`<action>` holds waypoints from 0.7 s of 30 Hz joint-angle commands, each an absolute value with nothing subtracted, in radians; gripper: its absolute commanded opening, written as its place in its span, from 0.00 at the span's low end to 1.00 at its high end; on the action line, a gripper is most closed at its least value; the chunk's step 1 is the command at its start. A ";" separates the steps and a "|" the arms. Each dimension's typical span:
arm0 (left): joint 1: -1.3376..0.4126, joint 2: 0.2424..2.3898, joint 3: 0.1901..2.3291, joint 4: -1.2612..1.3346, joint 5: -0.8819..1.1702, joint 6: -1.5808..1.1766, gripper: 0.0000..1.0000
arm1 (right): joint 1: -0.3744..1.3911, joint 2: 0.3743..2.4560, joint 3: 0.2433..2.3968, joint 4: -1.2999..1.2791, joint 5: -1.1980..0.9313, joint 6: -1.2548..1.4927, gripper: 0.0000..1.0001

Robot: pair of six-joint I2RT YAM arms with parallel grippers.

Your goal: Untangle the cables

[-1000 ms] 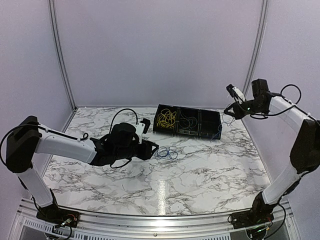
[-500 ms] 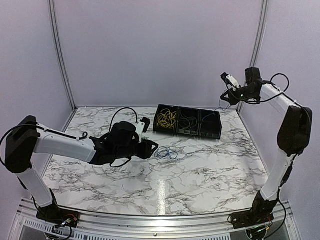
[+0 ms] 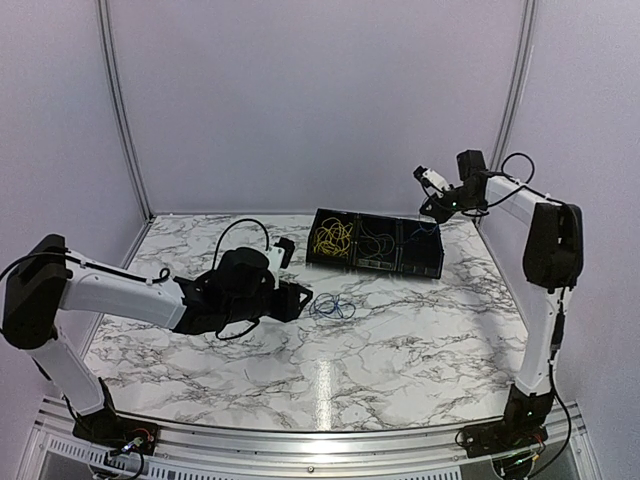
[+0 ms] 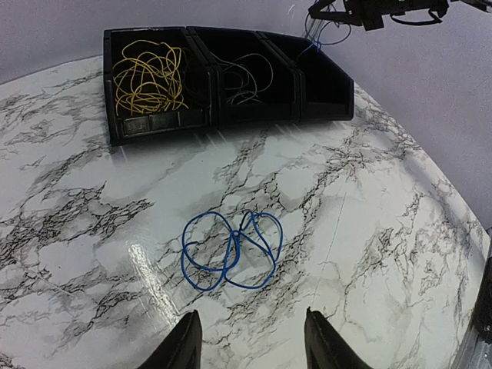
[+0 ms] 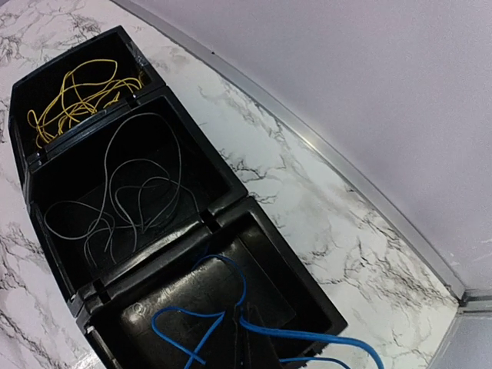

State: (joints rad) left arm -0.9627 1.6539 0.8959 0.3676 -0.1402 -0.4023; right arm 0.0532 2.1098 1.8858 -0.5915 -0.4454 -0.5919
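Note:
A blue cable (image 3: pixel 331 307) (image 4: pixel 231 250) lies in loose loops on the marble table. My left gripper (image 3: pixel 300 298) (image 4: pixel 250 327) is open, low over the table just short of it, with nothing between its fingers. My right gripper (image 3: pixel 432 207) (image 5: pixel 244 338) is shut on a second blue cable (image 5: pixel 231 315) (image 4: pixel 319 34), which it holds raised over the right compartment of the black tray (image 3: pixel 430 268) (image 5: pixel 307 277). A yellow cable (image 3: pixel 333 237) (image 5: pixel 73 96) fills the left compartment. A thin dark grey cable (image 3: pixel 377 243) (image 5: pixel 131 200) lies in the middle one.
The tray stands at the back of the table, right of centre. Behind it run a metal rail (image 5: pixel 369 192) and the purple wall. The left arm (image 3: pixel 120 290) stretches across the table's left half.
My right arm has swung left and back, bringing the held blue cable from beside the tray's right end to above its right compartment. The left gripper has barely moved.

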 commanded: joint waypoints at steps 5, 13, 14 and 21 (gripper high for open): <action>-0.974 1.579 0.863 0.328 -0.209 -0.427 0.49 | 0.135 2.228 1.946 -0.579 -0.440 -0.581 0.00; -0.989 1.583 0.853 0.328 -0.220 -0.442 0.49 | 0.097 2.245 1.907 -0.556 -0.423 -0.479 0.00; -0.989 1.588 0.856 0.327 -0.219 -0.438 0.49 | 0.091 2.237 1.907 -0.559 -0.420 -0.478 0.04; -0.989 1.628 0.900 0.324 -0.208 -0.427 0.51 | 0.081 2.124 1.928 -0.615 -0.436 -0.487 0.32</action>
